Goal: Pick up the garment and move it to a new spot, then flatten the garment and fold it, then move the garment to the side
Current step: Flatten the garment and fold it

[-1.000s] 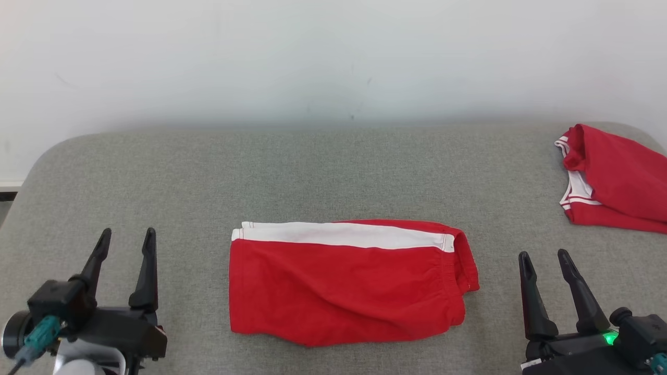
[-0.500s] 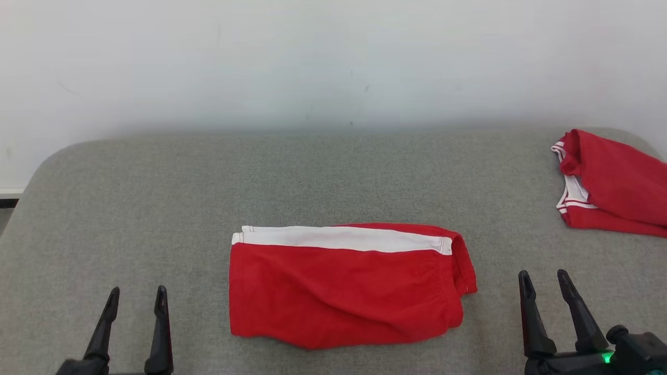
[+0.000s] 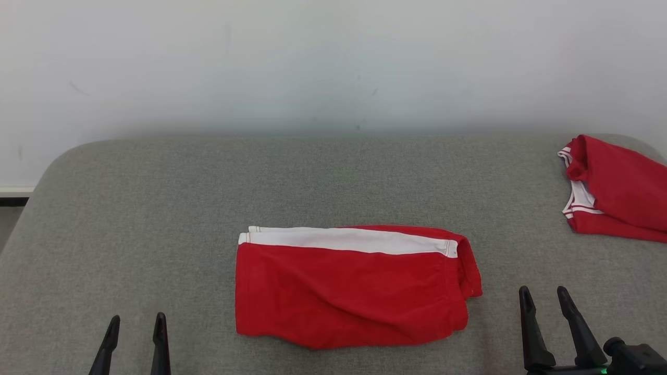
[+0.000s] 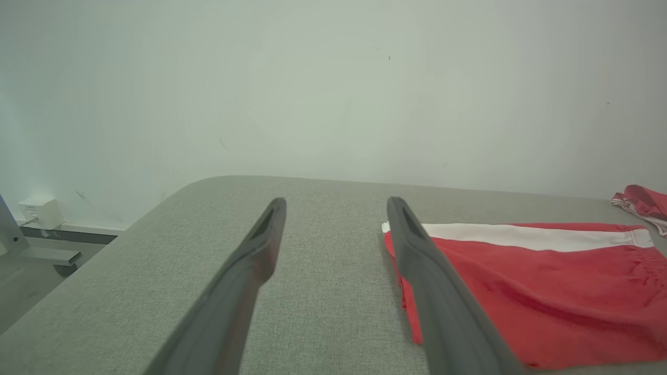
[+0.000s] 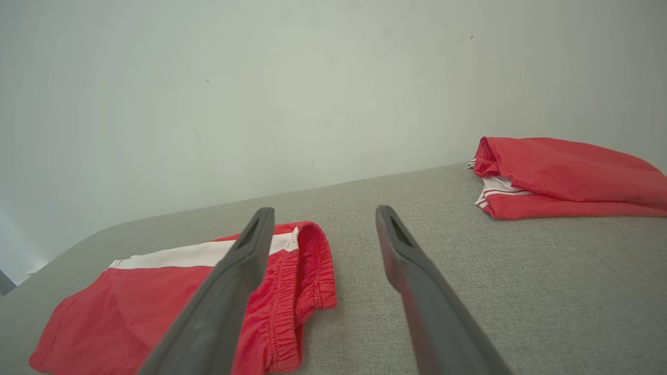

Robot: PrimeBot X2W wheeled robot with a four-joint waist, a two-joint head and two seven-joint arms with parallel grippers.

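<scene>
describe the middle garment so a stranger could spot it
On the grey padded surface, look at the centre. The folded red shorts lie flat there, a broad white band along their far edge; the other red garment is heaped at the far right.

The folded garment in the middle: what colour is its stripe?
White, along the far edge of the red folded garment; clearest in the head view.

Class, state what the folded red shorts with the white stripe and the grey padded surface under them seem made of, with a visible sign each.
Folded red shorts with white stripe: soft matte cloth, perhaps cotton; it creases and the waistband puckers. Grey padded surface: matte woven upholstery fabric; speckled weave, rounded corners.
</scene>
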